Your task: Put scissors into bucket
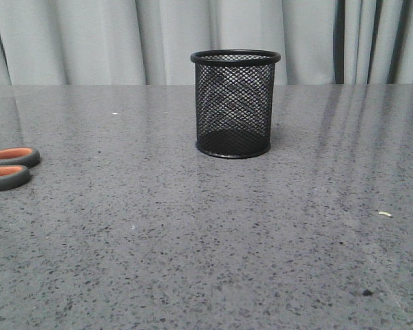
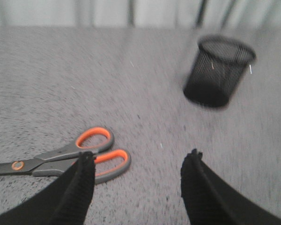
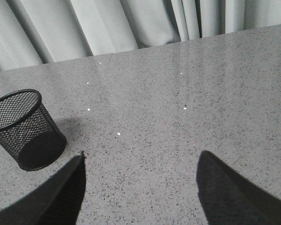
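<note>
Scissors (image 2: 70, 157) lie flat on the grey speckled table (image 1: 193, 240), closed, at the table's far left in the front view, only the orange-lined handles (image 1: 10, 167) in frame there. Bucket (image 1: 235, 103) stands upright mid-table toward the back, well apart from the scissors, nothing visible inside through the mesh. Left gripper (image 2: 138, 161) hangs above the table just beside the handles, jaws spread, holding nothing. Right gripper (image 3: 140, 159) also spread wide and empty, bucket near its one finger. Pale curtain (image 1: 89, 34) behind.
</note>
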